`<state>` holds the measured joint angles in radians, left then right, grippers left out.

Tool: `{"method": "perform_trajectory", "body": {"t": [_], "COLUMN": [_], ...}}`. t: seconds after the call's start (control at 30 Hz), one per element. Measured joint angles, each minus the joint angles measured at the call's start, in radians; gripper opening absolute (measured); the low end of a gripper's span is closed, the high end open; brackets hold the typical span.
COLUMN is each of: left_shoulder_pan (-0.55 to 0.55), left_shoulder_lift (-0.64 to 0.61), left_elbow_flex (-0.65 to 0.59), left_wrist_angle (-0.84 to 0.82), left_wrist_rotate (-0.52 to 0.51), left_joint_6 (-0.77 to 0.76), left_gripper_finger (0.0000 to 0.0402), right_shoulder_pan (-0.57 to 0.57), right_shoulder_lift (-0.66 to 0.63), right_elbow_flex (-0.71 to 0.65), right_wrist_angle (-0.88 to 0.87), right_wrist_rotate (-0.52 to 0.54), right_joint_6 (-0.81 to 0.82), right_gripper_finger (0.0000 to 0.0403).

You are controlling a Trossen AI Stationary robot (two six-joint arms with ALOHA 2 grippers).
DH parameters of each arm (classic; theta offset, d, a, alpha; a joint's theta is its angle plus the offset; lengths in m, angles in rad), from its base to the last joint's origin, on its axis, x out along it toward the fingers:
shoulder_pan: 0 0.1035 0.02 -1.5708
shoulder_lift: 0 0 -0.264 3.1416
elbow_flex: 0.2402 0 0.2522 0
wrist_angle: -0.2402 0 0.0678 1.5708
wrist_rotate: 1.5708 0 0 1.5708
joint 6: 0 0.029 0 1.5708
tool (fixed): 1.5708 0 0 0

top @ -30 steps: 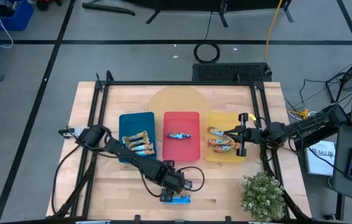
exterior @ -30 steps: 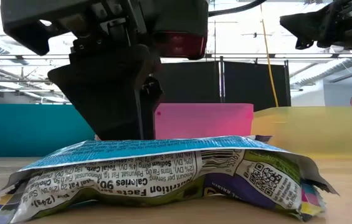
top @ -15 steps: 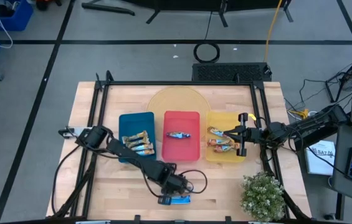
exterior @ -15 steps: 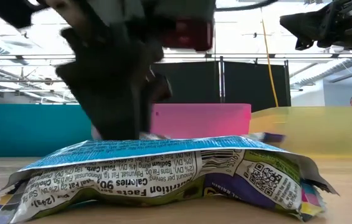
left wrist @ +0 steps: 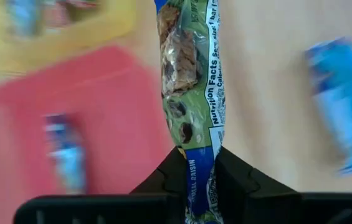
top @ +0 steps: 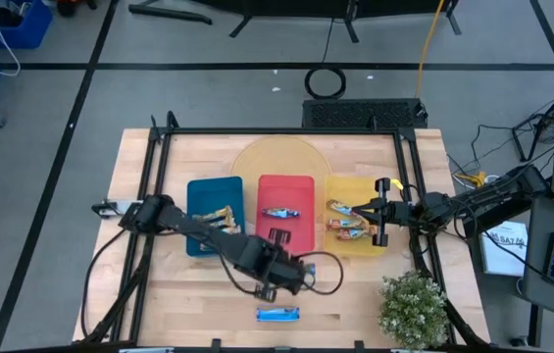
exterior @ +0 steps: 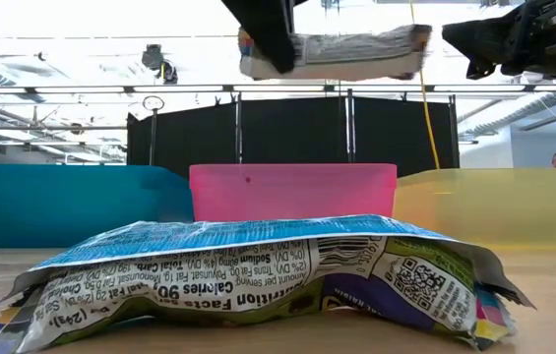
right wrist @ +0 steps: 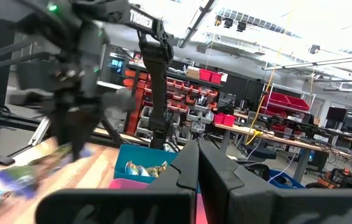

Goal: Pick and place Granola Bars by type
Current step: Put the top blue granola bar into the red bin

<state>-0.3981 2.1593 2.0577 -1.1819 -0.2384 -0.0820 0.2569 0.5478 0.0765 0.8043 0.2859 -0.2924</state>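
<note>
Wooden desk carries three trays. Left end effector is clamped on one blue-white bar, lifted near the red tray. Release low, flat. Right end effector, fingers together, waits over the yellow tray.

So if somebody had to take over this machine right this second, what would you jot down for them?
Left gripper: shut on a blue-green bar, lifted above the table near the front edge of the red tray.
Right gripper: shut, empty, hanging over the yellow tray.
Done: tan bars in the blue tray, one blue bar in the red tray, red-orange bars in the yellow tray.
Left: set the held bar down, probably in the red tray, then fetch the last blue bar lying on the table at its front edge.
</note>
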Motion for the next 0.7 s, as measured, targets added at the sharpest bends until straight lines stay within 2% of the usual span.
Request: {"method": "perform_trajectory", "body": {"t": [0.1,0.23,0.47,0.7], "left_shoulder_pan": [0.044,0.148,0.3,0.338], "left_shoulder_lift": [-0.002,-0.001,0.001,-0.001], "left_elbow_flex": [0.016,-0.011,-0.199,-0.324], "left_wrist_angle": [-0.065,-0.095,0.066,0.194], "left_wrist_rotate": [-0.067,-0.053,0.099,0.115], "left_joint_6": [0.098,0.118,0.159,0.14], "left_gripper_finger": [0.0051,0.005,0.0048,0.0051], "right_shoulder_pan": [0.0,0.0,0.0,0.0], "right_shoulder_lift": [0.0,0.0,0.0,0.0], "right_elbow_flex": [0.0,0.0,0.0,0.0], "right_wrist_angle": [0.0,0.0,-0.012,-0.016], "right_wrist_rotate": [0.0,0.0,0.0,0.0], "right_joint_6": [0.0,0.0,0.015,0.013], "right_gripper_finger": [0.0,0.0,0.0,0.0]}}
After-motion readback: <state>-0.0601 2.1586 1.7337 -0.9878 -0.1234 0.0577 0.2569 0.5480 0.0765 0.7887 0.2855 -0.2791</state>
